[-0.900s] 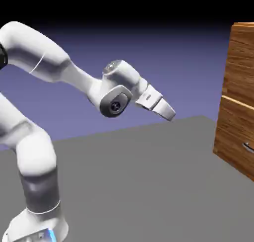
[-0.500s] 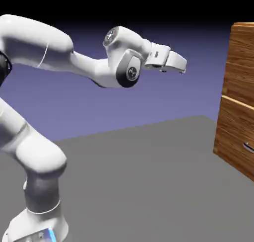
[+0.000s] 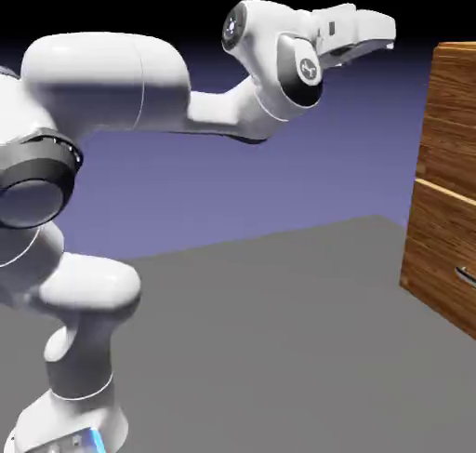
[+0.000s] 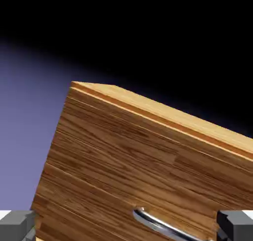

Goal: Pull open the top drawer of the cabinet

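**Q:** Where does the gripper [image 3: 389, 31] stand in relation to the cabinet [image 3: 446, 181]?

**A:** In the exterior view the white arm [image 3: 112, 88] reaches to the right, and the hand sits high, level with the cabinet's top edge and near it, with clear air between. The cabinet stands on the grey table [image 3: 279, 339] at the picture's right edge.

**Q:** How do the fingers stand?

**A:** Wide apart. In the hand view the two grey fingertips [image 4: 17, 224] show at the bottom corners, one at the left and one at the right, with the cabinet [image 4: 148, 161] front filling the space between them. They grip nothing.

**Q:** Where is the top drawer?

**A:** In the hand view the top drawer [image 4: 123, 180] is the wood-grain front below the cabinet's top slab, seen tilted. Its silver bar handle [image 4: 165, 226] lies near the bottom edge, right of the middle, between the fingertips but well ahead of them. The drawer front sits flush with the cabinet. In the exterior view a thin pale seam [image 3: 444, 192] divides the upper front from a lower one, where a bit of another handle [image 3: 465, 275] shows.
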Robot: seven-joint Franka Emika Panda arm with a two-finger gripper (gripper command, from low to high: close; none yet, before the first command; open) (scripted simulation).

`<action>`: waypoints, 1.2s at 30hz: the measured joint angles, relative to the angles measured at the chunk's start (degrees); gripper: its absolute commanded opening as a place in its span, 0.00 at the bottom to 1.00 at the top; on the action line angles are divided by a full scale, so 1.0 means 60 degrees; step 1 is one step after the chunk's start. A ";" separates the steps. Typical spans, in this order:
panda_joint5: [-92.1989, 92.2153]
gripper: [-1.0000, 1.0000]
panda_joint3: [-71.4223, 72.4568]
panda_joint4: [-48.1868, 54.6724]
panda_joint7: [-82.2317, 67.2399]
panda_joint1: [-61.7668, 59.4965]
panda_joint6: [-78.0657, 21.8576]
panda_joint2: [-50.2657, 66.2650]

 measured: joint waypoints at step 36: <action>-1.4439 0.50 -1.1541 0.9039 0.3812 1.2459 0.0280 -0.1125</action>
